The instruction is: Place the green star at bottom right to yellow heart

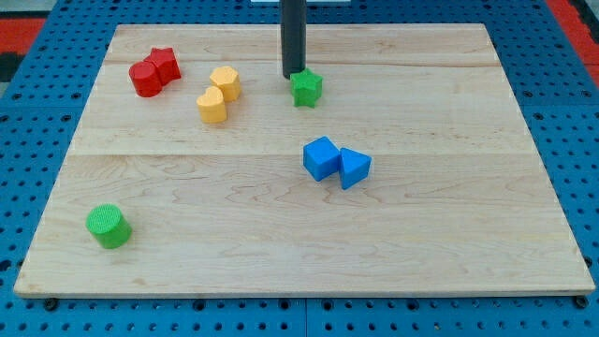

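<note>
Tool tip (291, 76) against green star (306, 89)

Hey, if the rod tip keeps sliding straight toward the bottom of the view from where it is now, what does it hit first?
My tip sits at the upper-left edge of the green star, seemingly touching, so the star comes first. Beyond it, probably the blue blocks, though depth is unclear.

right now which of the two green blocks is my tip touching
The green star, near the view's top; my tip rests against its upper-left edge. The green cylinder sits far off at the view's bottom left.
</note>
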### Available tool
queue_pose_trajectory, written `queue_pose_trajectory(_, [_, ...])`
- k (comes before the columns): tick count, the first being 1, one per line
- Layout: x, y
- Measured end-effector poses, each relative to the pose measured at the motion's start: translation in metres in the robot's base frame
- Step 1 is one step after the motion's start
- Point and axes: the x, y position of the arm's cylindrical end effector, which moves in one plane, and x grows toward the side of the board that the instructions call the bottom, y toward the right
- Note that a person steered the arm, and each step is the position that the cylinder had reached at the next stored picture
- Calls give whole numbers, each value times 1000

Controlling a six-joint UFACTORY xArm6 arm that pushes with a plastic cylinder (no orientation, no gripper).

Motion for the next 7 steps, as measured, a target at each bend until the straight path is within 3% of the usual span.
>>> queue_pose_trajectory(1, [24, -9])
queue_pose_trajectory(2, [1, 1])
queue_pose_trajectory(3, [-34, 47])
queue_pose_trajectory(4, [-19, 68])
queue_pose_trajectory(6, [39, 8])
queue_pose_trajectory(7, [46, -39])
